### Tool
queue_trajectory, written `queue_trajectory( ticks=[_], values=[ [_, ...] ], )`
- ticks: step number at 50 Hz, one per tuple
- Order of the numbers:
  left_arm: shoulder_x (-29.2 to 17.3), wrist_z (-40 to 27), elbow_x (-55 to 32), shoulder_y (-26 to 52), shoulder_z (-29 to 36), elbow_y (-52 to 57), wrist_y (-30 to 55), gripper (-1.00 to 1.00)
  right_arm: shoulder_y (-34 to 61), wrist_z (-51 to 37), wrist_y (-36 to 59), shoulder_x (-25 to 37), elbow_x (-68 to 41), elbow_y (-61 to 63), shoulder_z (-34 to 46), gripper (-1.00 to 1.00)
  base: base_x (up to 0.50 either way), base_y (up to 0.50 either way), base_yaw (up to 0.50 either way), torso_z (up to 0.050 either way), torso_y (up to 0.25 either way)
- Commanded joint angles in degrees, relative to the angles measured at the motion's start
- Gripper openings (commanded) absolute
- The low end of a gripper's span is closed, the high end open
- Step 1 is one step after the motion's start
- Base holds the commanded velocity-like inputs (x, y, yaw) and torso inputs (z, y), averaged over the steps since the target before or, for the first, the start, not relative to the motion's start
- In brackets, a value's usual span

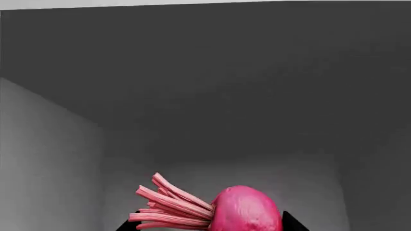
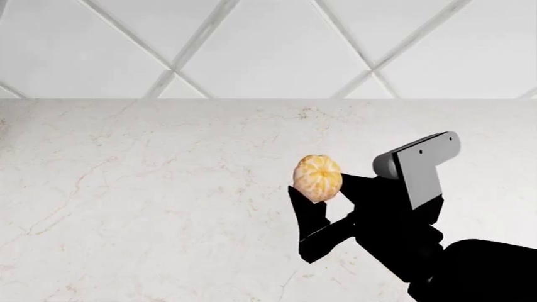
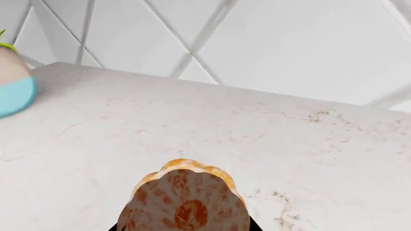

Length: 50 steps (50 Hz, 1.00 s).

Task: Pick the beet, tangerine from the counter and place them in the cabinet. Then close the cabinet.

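White marble surface (image 2: 151, 207) with faint beige veins fills most of the head view, running back to a wall of large pale tiles (image 2: 277, 44) set on the diagonal.

Grey cabinet interior (image 1: 212, 96) fills the left wrist view — a dark ceiling and plain walls closing round to a back panel.

Right arm (image 2: 419, 220), black with a grey block near the wrist, reaches in from the lower right of the head view. Its gripper (image 2: 323, 201) has 2 dark fingers (image 2: 309, 217) closed on the tangerine (image 2: 318, 178), which is held above the surface. In the right wrist view the tangerine (image 3: 185, 199) sits right at the camera, segment lines showing.

Left gripper (image 1: 212, 226) holds the beet (image 1: 247, 209) inside the cabinet, dark fingers (image 1: 292, 222) either side of it and pink stems fanning out to 1 side.

At 1 edge of the right wrist view, on the surface, stands a partly seen object (image 3: 14, 86) — beige above, light blue below.
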<state>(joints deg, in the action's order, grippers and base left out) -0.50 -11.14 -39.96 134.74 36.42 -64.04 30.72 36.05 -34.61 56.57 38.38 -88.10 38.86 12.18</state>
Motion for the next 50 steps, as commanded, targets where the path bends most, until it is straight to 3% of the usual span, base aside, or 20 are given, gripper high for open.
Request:
queue_trajectory(
  ticks=[1,6,15,43,44,50],
  values=[
    [0.5,-0.81,-9.37,0.26,9.48,-8.77,-5.47,-1.0,0.06,2.03,0.53,0.0,1.83,-1.64,0.7,-1.0,0.0,0.0,0.0,0.0,0.0],
    [0.5,-2.03,-16.62,0.17,17.12,-10.95,-7.62,-1.0,1.64,1.96,0.92,-0.35,1.69,-3.22,1.2,-1.0,0.0,0.0,0.0,0.0,0.0],
    [0.5,-2.5,-9.96,-2.07,11.91,-10.95,-7.12,-1.0,3.5,2.35,0.56,-0.76,2.16,-4.97,1.12,-1.0,0.0,0.0,0.0,0.0,0.0],
    [0.5,-2.5,-9.96,-2.07,11.91,-10.95,-7.12,-1.0,3.49,1.64,-0.54,-1.32,3.24,-5.62,1.54,-1.0,0.0,0.0,0.0,0.0,0.0],
    [0.5,-2.5,-9.96,-2.07,11.91,-10.95,-7.12,1.0,3.38,1.69,-0.62,-1.32,3.32,-5.6,1.53,-1.0,0.0,0.0,0.0,0.0,0.0],
    [0.5,-2.5,-9.96,-2.07,11.91,-10.95,-7.12,1.0,2.76,2.21,-1.1,-1.32,3.81,-5.52,1.53,-1.0,0.0,0.0,0.0,0.0,0.0]
  ],
)
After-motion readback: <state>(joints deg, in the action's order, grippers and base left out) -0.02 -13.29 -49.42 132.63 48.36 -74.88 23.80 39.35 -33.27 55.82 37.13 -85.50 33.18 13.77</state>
